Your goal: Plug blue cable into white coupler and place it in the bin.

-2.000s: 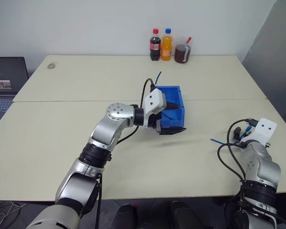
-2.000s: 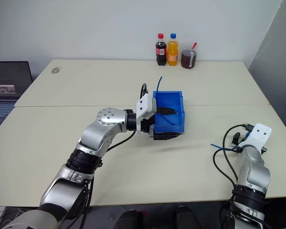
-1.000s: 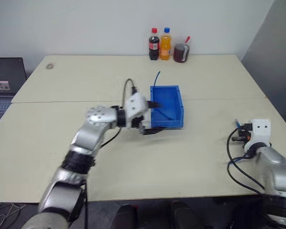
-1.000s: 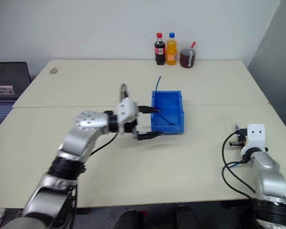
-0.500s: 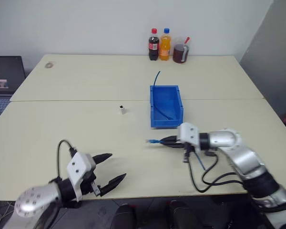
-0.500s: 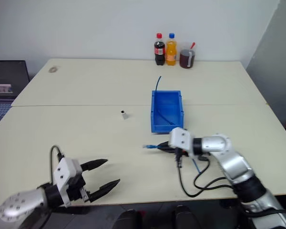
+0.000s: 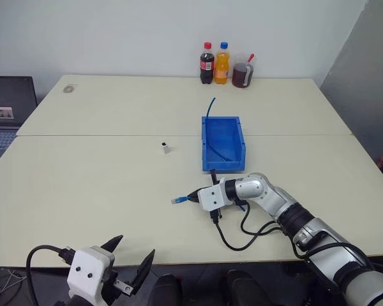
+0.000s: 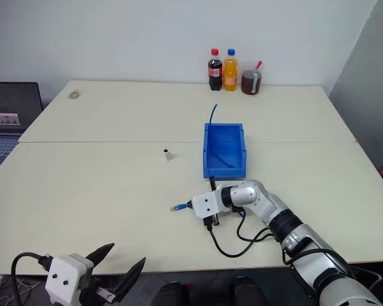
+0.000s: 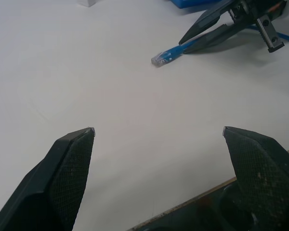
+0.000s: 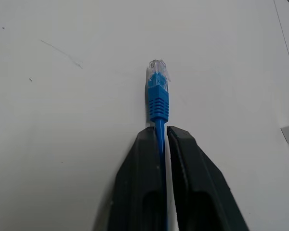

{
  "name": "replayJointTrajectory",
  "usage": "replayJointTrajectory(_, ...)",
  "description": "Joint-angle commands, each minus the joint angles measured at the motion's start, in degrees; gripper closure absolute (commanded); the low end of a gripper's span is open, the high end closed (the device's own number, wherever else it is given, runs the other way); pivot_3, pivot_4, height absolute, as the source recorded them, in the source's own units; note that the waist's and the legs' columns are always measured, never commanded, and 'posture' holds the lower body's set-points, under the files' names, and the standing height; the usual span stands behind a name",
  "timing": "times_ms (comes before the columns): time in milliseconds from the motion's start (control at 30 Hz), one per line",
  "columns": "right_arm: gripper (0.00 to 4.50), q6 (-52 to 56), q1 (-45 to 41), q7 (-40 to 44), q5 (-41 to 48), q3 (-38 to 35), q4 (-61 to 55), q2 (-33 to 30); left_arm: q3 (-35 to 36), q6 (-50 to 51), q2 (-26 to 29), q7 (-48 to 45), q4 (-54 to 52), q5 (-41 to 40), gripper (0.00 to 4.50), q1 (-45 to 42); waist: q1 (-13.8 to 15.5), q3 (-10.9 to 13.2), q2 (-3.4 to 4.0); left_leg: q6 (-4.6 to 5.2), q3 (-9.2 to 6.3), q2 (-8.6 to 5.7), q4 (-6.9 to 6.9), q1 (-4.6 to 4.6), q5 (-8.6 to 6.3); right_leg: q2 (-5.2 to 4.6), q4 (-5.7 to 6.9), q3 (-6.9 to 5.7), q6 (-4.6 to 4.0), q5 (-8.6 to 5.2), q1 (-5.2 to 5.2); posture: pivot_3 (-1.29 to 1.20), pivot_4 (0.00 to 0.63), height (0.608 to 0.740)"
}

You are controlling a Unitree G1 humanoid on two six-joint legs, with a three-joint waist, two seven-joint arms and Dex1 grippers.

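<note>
The blue cable (image 10: 157, 103) is pinched between the two black fingers of the right gripper (image 7: 193, 197), just behind its blue-clear plug, which sticks out past the fingertips and lies low over the table (image 7: 102, 185) in front of the bin (image 7: 223, 152).

Largest first: the cream table is made of two tops joined along a seam. At its left edge sits a laptop (image 7: 10, 101). The bright-blue bin stands near the middle of the table with another thin blue cable (image 7: 210, 106) in it, one end rising over the far wall. The left gripper (image 8: 112, 271) hangs at the near edge of the table, well apart from everything else, its fingers spread wide with nothing between them. Against the far wall stand a cola bottle (image 7: 207, 62), an orange soda bottle (image 7: 223, 62) and a cup of dark drink (image 7: 243, 72) side by side. The white coupler (image 7: 165, 148) stands alone on the table, left of the bin and well apart from the plug.
</note>
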Motion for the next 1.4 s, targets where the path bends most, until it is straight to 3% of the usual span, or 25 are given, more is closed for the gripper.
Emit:
replayJointTrajectory(33, 3.10, 5.3, 3.4, 6.0, 2.9, -0.6, 0.2, 0.1, 1.4, 2.1, 3.4, 0.1, -0.3, -1.4, 0.00, -4.7, 0.0, 0.0, -0.01, 0.00, 0.00, 0.00, -0.01, 0.00, -0.01, 0.00, -0.01, 0.01, 0.00, -0.01, 0.03, 0.00, 0.150, 0.740)
replayJointTrajectory(200, 2.03, 15.7, 6.6, 9.0, 8.5, -5.5, -7.6, -1.7, 7.0, 6.5, 14.4, -5.7, 7.7, -6.2, 0.00, -17.2, 0.4, -0.1, 0.06, 0.01, -0.12, -0.01, -0.06, -0.07, -0.02, 0.01, 0.04, -0.10, 0.02, -0.02, 0.25, 0.00, 0.150, 0.740)
replayJointTrajectory(333, 1.17, 33.2, 11.0, 10.5, 17.3, -12.1, -22.5, -4.7, 7.5, 10.4, 25.1, -13.7, 16.8, -12.1, 0.00, -31.4, 1.4, 0.0, 0.16, 0.01, -0.28, 0.02, -0.07, -0.08, -0.02, 0.04, 0.08, -0.25, -0.03, -0.04, 0.13, 0.00, 0.150, 0.740)
replayJointTrajectory(400, 0.76, 47.9, 12.2, 11.4, 25.9, -16.6, -32.3, -6.7, 3.9, 11.3, 29.3, -19.3, 22.2, -13.6, 0.00, -38.7, 1.6, 0.1, 0.23, 0.00, -0.35, 0.00, -0.03, -0.32, -0.01, 0.03, 0.09, -0.36, 0.16, 0.10, 0.07, 0.00, 0.150, 0.740)
replayJointTrajectory(500, 0.76, 71.3, 11.7, 8.4, 41.0, -26.5, -45.6, -9.6, -5.2, 8.7, 32.9, -28.5, 33.1, -11.6, 0.00, -51.6, 1.5, 0.3, 0.50, 0.00, -0.38, -0.08, -0.04, -0.40, -0.01, 0.00, 0.06, -0.40, 0.37, 0.31, 0.03, 0.00, 0.150, 0.740)
replayJointTrajectory(633, 0.76, 87.2, 11.9, 3.7, 51.8, -36.4, -55.4, -13.8, -16.8, 3.0, 31.5, -36.9, 46.3, -5.9, 0.00, -65.0, 1.3, 0.3, 0.46, -0.01, -0.32, -0.08, -0.09, -0.41, -0.02, 0.02, -0.01, -0.42, 0.43, 0.32, 0.01, 0.00, 0.150, 0.740)
replayJointTrajectory(767, 0.76, 91.1, 14.8, -0.4, 54.2, -39.2, -60.5, -16.2, -24.9, -7.3, 29.6, -42.4, 59.0, 1.4, 0.00, -71.6, 1.1, 0.3, 0.40, 0.00, -0.25, -0.05, -0.20, -0.43, -0.03, 0.12, -0.02, -0.47, 0.35, 0.27, -0.04, 0.00, 0.150, 0.740)
replayJointTrajectory(967, 0.76, 91.9, 21.9, -8.0, 55.1, -42.6, -65.2, -15.9, -29.8, -19.7, 24.5, -44.5, 75.8, 8.2, 0.00, -78.3, 1.5, 0.3, 0.42, 0.01, -0.32, -0.04, -0.30, -0.74, -0.03, 0.18, 0.02, -0.43, 0.33, 0.26, -0.35, 0.00, 0.150, 0.740)
replayJointTrajectory(1133, 0.76, 92.8, 25.7, -12.0, 57.2, -44.5, -68.5, -15.3, -30.0, -22.6, 21.8, -46.3, 81.6, 8.3, 0.00, -81.2, 1.6, 0.2, 0.45, 0.01, -0.33, -0.10, -0.04, -0.78, -0.03, 0.10, 0.01, -0.51, 0.71, 0.23, -0.24, 0.00, 0.150, 0.740)
replayJointTrajectory(1167, 0.68, 92.8, 25.9, -12.6, 57.6, -44.7, -68.8, -15.3, -30.1, -23.1, 21.4, -46.4, 82.1, 8.5, 0.39, -81.4, 1.5, 0.2, 0.46, 0.02, -0.32, -0.09, 0.06, -0.77, -0.02, 0.10, 0.02, -0.50, 0.77, 0.27, -0.19, 0.00, 0.150, 0.740)
replayJointTrajectory(1400, 0.68, 93.6, 25.3, -17.1, 60.9, -46.0, -67.5, -13.3, -30.8, -23.8, 19.7, -47.9, 82.2, 9.0, 1.65, -81.1, 1.6, 0.2, 0.45, 0.03, -0.23, -0.11, 0.10, -0.45, -0.02, 0.05, -0.02, -0.38, 0.86, 0.32, 0.13, 0.00, 0.150, 0.740)
